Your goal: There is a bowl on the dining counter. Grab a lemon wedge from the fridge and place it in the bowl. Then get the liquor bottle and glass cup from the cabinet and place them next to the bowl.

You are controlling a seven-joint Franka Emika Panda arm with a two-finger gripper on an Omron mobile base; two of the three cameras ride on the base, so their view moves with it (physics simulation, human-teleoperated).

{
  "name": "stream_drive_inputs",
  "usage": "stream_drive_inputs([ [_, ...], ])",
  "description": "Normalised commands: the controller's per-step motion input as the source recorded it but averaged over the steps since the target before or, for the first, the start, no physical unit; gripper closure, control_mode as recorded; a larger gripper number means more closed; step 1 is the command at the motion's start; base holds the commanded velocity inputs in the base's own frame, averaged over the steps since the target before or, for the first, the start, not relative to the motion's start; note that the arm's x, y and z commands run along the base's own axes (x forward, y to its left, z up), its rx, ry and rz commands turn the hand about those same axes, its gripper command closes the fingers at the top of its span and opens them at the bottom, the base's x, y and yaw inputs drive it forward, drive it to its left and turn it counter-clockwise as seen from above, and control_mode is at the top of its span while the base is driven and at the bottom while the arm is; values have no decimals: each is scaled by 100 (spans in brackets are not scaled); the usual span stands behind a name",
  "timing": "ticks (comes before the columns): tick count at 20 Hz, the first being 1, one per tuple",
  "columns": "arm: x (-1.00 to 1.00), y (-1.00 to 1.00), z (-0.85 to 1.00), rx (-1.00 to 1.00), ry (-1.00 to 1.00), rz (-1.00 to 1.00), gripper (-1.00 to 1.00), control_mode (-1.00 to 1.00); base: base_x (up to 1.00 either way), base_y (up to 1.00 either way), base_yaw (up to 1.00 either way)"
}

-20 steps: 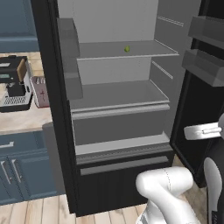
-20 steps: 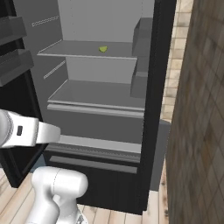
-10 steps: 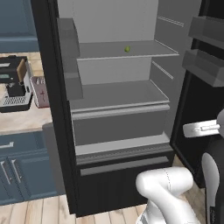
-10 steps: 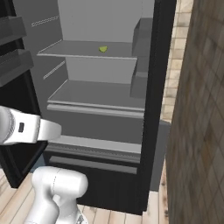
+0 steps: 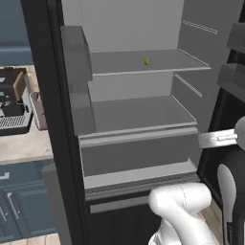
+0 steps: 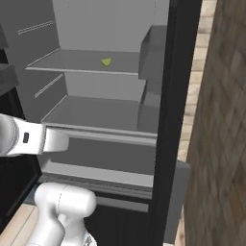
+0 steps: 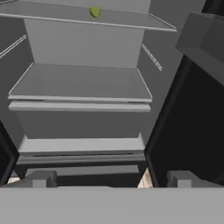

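Observation:
The fridge (image 5: pixel 139 119) stands open in front of me. A small yellow-green lemon wedge (image 5: pixel 147 61) lies on its upper shelf (image 5: pixel 143 64), around the middle; it shows again as the lemon wedge (image 6: pixel 106 61) and, at the top edge of the hand view, as the lemon wedge (image 7: pixel 95 11). My gripper (image 7: pixel 111 179) is open, fingers wide apart with nothing between them. It sits low, outside the fridge, level with the bottom drawer and well below the wedge. My white arm shows low in front of the bottom drawer.
Door bins (image 5: pixel 79 91) jut out on the left door, and more bins (image 5: pixel 234 76) on the right door. A coffee machine (image 5: pixel 10 103) and a toaster (image 5: pixel 37 111) stand on the counter to the left over blue cabinets (image 5: pixel 19 206). A brick wall (image 6: pixel 218 144) closes the right.
My forearm has crept slightly upward. The lemon wedge and the fridge doors have not moved.

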Motion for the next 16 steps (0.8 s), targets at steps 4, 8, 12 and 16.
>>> stream_drive_inputs([
  [4,0,0,0,0,0,0,-100,100,56,3,0],
  [8,0,0,0,0,0,0,-100,100,57,0,0],
  [12,0,0,0,0,0,0,-100,100,63,0,0],
  [16,0,0,0,0,0,0,-100,100,65,0,0],
])
